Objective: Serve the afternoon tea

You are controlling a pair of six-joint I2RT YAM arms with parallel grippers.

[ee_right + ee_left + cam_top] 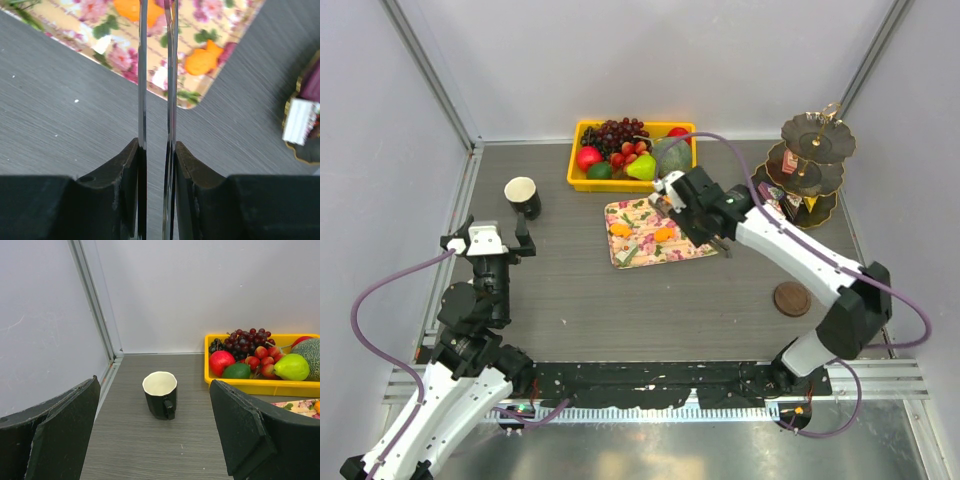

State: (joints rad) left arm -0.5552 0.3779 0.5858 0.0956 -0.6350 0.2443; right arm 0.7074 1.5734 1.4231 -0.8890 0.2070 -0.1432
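Tea service check: left gripper (488,240) wide open, right gripper (665,192) nearly closed.
Top: black cup (523,196) stood well left of the tray (692,250), stand (807,165) well right, pastries (620,229) on it, right gripper above its right edge. Left wrist: empty fingers (65,430), cup (160,394) ahead, apart. Right wrist: fingers (142,75) a slit apart, two metal blades seen between.

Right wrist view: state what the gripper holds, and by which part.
A thin two-bladed metal tool, apparently tongs, clamped at its near end by the right gripper.
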